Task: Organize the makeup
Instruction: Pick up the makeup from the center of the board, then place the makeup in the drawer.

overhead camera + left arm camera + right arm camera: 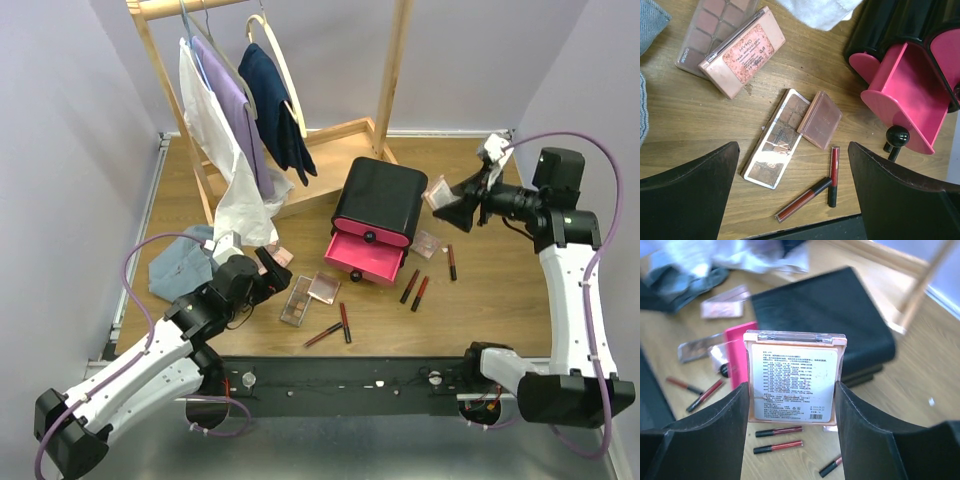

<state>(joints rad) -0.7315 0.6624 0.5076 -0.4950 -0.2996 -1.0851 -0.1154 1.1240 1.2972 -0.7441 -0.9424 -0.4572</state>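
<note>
Right wrist view: my right end effector (791, 390) pinches the square pink case (795, 377) upright, aloft beside the black box (830, 315); its open pink drawer (365, 258) lies leftward, nearer the bases.

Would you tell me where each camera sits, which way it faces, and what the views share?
Top external: above and behind the arm bases, looking down at the table and clothes rack; both arms show, with the left gripper and right gripper.
Left wrist: on the left arm, facing down at palettes, lip tubes and the open pink drawer; its two spread fingers show.
Right wrist: on the right arm, facing the black box; its fingers clamp a pink case.
Shared: all three see the pink drawer.
</note>
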